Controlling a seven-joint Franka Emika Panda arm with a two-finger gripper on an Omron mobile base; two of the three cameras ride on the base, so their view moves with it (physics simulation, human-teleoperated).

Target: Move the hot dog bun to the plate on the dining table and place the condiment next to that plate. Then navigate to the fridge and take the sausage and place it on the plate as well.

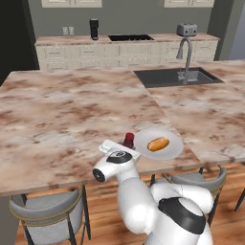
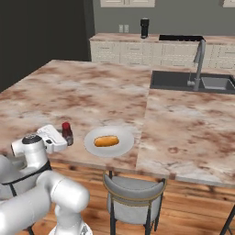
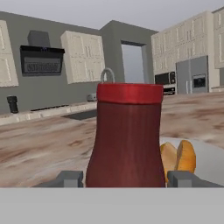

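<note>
The hot dog bun (image 1: 158,143) (image 2: 106,140) lies on the plain white plate (image 1: 171,136) (image 2: 122,132) near the front edge of the dining table (image 1: 57,119) (image 2: 92,96). Just left of the plate stands the condiment (image 1: 128,139) (image 2: 67,132), a dark red bottle with a red cap. My gripper (image 1: 127,145) (image 2: 65,137) (image 3: 126,177) is shut on the condiment low on its body, a fingertip against each side. In the hand view the condiment (image 3: 127,140) is close in front, with the bun (image 3: 177,156) and plate (image 3: 210,164) behind it. The grey fridge (image 3: 191,75) stands far off. The sausage is out of view.
A sink (image 1: 177,76) with a tall faucet (image 1: 185,55) sits in the adjoining counter at the right. Grey stools (image 1: 45,206) (image 2: 133,193) are tucked under the table's front edge. A back counter carries a toaster (image 1: 186,29).
</note>
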